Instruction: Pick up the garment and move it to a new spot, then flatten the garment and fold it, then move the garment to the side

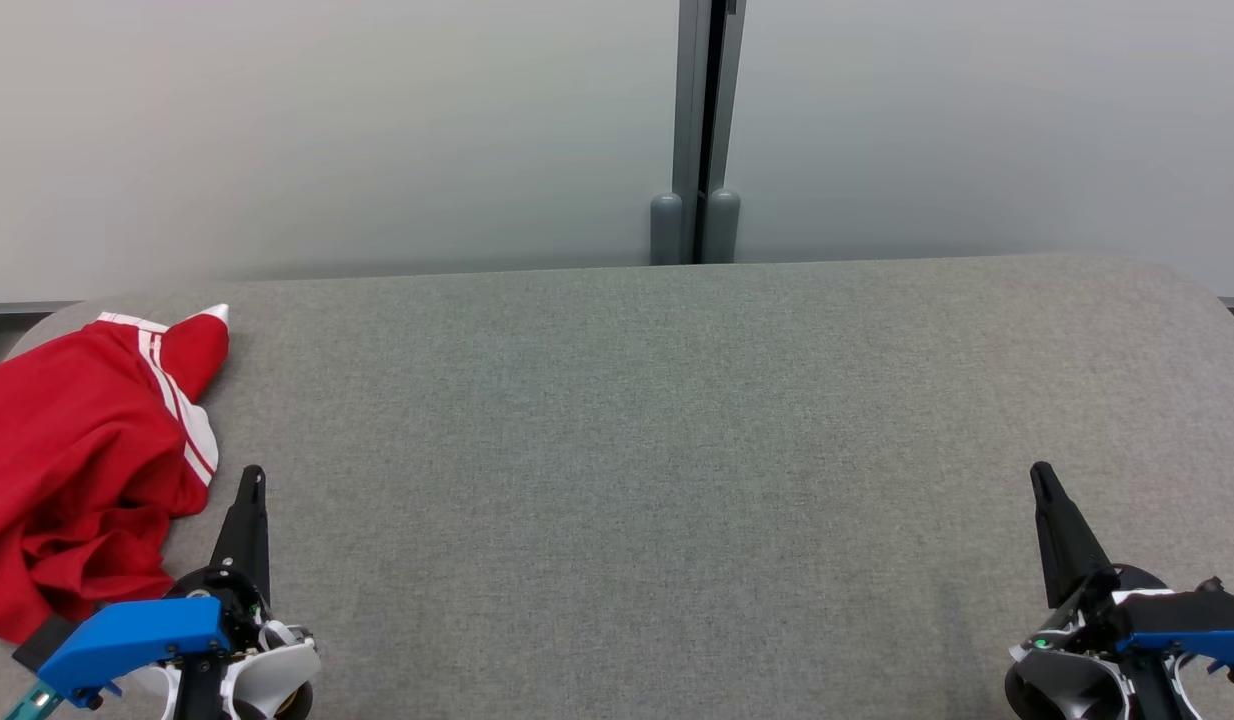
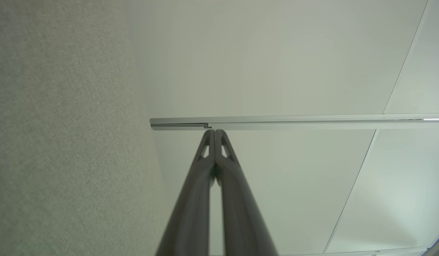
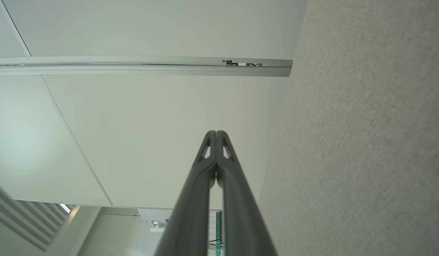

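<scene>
While looking down on the grey cloth-topped table, sees wide room across middle and right for laying out and folding.

Finds the red garment heaped at the table's far left edge, crumpled, partly cut off by the head view's left side. Not flattened, not folded, not yet picked up. Judged light, soft and limp. Likely to drape and sag from any hold. May drag a little on the table's cloth nap rather than slide freely. Not fragile. Cannot count layers under the folds, so a pinch may catch one or several.

Places left gripper just beside the garment's edge facing the table's middle, apart from it, fingers pressed together, nothing held. Places right gripper well apart, near the table's right side, likewise closed tight and empty. Confirms in both wrist views: tips meeting, no cloth between.

Suggests taking hold at the white-striped edge nearest the left gripper, or at the white-tipped corner poking up at the back. Probably sleeve or hem; cannot tell which. Requires opening the jaws first. Expect a single hold to leave the rest hanging bunched. Prefer two spread holds along one edge for the later flattening.
</scene>
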